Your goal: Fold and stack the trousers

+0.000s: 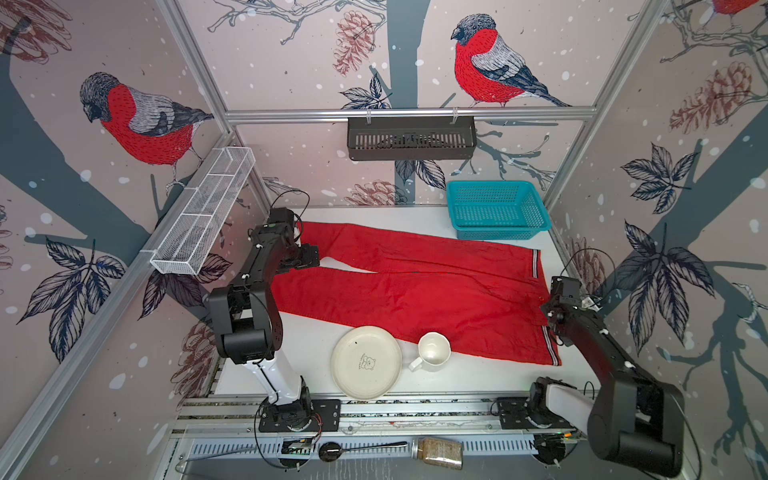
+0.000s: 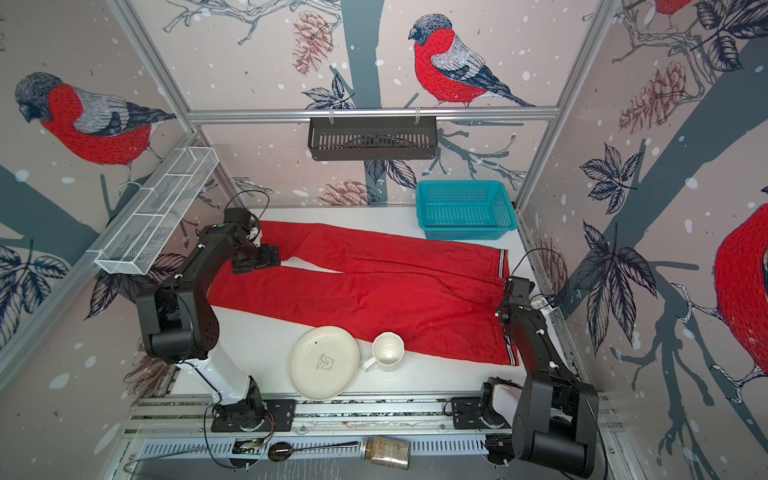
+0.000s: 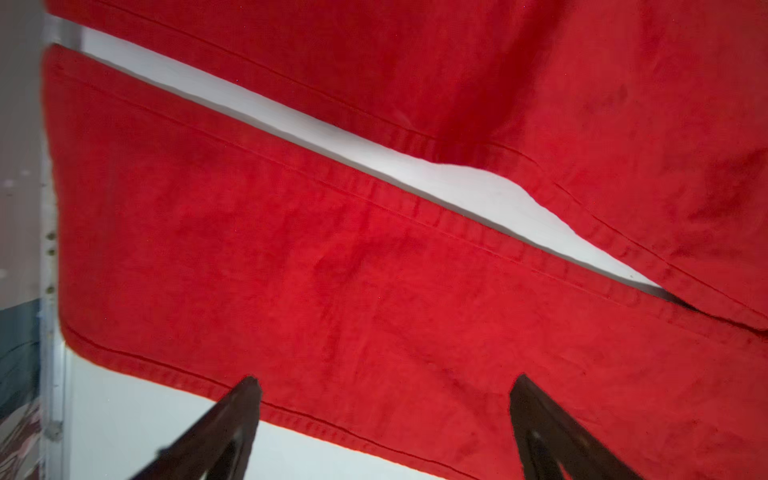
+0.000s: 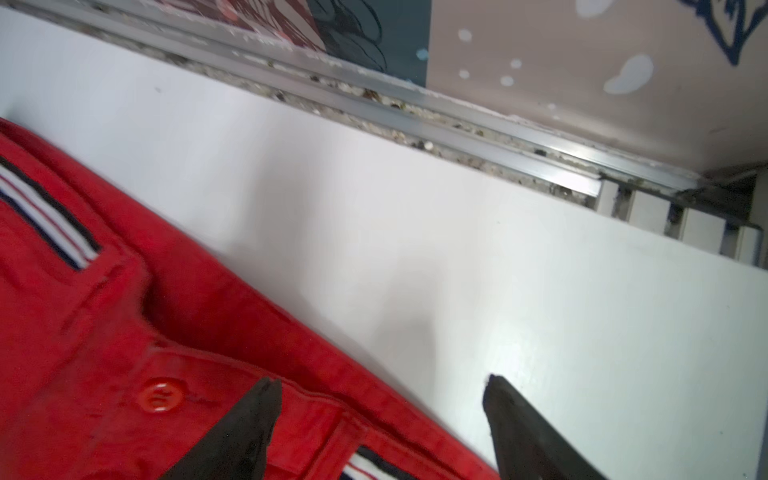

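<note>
The red trousers (image 1: 415, 286) lie spread flat on the white table (image 1: 316, 336) in both top views. Their legs point left and the waist lies at the right, with a striped band (image 1: 535, 264) at its edge. My left gripper (image 3: 385, 380) is open above the near leg's hem end, one fingertip (image 3: 249, 386) by the leg's edge seam. In a top view this left gripper (image 1: 309, 257) hangs over the gap between the legs. My right gripper (image 4: 381, 380) is open over the waist edge. One of its fingertips (image 4: 266, 399) is above the fabric beside a red button (image 4: 160, 395). It grips nothing.
A cream plate (image 1: 366, 361) and a white mug (image 1: 432, 351) stand at the front, the mug touching the trousers' near edge. A teal basket (image 1: 496, 210) sits at the back right. A white wire tray (image 1: 203, 216) and a black rack (image 1: 411, 137) hang on the walls.
</note>
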Controlling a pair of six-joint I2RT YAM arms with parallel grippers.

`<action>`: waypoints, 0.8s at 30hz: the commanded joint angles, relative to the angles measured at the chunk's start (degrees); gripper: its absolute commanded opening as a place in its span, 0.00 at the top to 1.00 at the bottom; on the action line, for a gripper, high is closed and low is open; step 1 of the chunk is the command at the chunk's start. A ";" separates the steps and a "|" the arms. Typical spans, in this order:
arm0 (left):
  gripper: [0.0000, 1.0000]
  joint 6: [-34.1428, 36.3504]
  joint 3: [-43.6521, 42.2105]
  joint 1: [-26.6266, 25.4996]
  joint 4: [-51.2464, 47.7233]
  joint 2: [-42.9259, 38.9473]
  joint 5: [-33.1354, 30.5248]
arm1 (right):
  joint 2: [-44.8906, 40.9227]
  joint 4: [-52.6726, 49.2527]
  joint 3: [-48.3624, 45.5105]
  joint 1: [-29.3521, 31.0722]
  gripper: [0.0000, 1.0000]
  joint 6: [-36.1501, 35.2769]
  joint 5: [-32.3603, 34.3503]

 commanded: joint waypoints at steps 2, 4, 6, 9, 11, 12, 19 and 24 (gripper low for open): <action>0.07 -0.53 -2.04 -0.14 3.17 -0.30 2.08 | -1.99 0.90 3.67 2.89 0.20 -8.46 -4.95; 0.07 -0.78 -3.14 -0.14 4.19 -0.55 3.43 | -1.25 1.46 4.35 2.66 0.20 -11.76 -7.40; 0.07 -1.27 -4.44 -0.26 5.27 -1.00 4.57 | 1.15 4.27 4.34 2.63 0.21 -16.73 -13.84; 0.07 -1.66 -6.29 -0.56 6.21 -1.96 5.92 | 7.72 0.73 8.55 2.63 0.21 -19.83 -14.03; 0.07 -2.07 -7.90 -0.70 7.24 -3.54 6.60 | 10.88 1.34 9.53 2.48 0.20 -21.33 -14.18; 0.07 -2.35 -8.77 -0.78 7.84 -4.34 7.25 | 12.02 1.68 9.73 2.38 0.20 -21.46 -14.30; 0.07 -3.83 -15.70 -0.76 11.99 -7.91 10.28 | 18.75 3.78 9.70 1.99 0.21 -22.18 -18.59; 0.08 -4.67 -18.53 -0.72 13.92 -7.30 11.53 | 20.04 5.64 6.05 0.52 0.35 -18.33 -16.64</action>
